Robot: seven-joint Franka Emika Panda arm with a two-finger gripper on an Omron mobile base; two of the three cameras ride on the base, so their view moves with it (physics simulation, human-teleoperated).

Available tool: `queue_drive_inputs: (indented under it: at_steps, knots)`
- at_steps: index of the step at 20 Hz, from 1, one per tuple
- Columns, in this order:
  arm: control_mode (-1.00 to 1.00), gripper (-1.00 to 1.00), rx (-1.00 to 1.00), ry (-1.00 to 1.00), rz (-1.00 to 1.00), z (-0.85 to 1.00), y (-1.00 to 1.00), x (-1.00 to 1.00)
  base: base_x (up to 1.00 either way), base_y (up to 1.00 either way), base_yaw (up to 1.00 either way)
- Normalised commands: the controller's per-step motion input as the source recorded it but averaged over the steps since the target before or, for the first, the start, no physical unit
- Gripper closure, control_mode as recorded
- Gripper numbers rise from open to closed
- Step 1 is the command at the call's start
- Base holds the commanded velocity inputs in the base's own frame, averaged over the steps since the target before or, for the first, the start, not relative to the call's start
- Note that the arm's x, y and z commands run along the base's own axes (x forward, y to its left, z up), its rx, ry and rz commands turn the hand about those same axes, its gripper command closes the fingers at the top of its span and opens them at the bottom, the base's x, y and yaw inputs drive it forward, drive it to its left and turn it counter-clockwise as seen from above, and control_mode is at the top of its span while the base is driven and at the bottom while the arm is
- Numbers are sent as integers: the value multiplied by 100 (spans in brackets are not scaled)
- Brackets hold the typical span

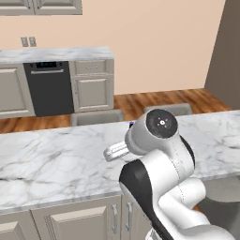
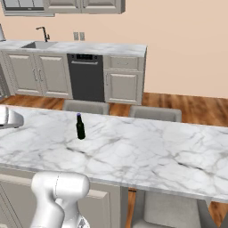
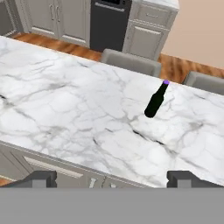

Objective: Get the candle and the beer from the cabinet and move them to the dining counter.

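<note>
Beer: since it stands upright on the marble bench, I judge this half of the job done; the beer (image 2: 80, 127) sits toward the far edge, at about 1 o'clock from my pincer in the hand view (image 3: 156, 100), well apart from me.
Why there: set back from the near edge and close to the chairs' side, it looks safe from being knocked off, with bare marble all round it.
Pincer: my pincer (image 3: 112, 178) hangs above the near edge of the bench, its two dark tips spread wide apart with nothing between them.
Why apart: empty and drawn back, it reads to me as free for the next fetch.
Candle: I cannot find it on the stretch of bench I can see, so I judge it not yet delivered.
Bench: the dining counter (image 1: 51, 159) is white marble with grey veins on a beige panelled base.
Chairs: grey chair backs (image 2: 86, 107) rise just behind its far edge.
Room: wooden floor, peach wall, and at 12 o'clock a run of beige cabinets with a black dishwasher (image 2: 87, 76) and a sink (image 2: 39, 44).
</note>
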Motion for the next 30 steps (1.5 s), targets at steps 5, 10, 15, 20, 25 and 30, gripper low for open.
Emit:
queue_drive_inputs:
  at_steps: [5, 10, 15, 20, 25, 30]
  knots:
    - [-100, -100, 0, 1, -5, 0, 0, -3, 0, 0, 0]
    - [-100, -100, 0, 0, 0, 0, 0, 0, 0, 0, 0]
    - [100, -100, 0, 0, 2, -8, 9, -14, -51, 24, 9]
    - [100, -100, 0, 0, 0, 0, 0, 0, -67, 66, 24]
    - [100, -100, 0, 0, 0, 0, 0, 0, -22, 95, 43]
    - [100, -100, 0, 0, 0, 0, 0, 0, -3, 70, 55]
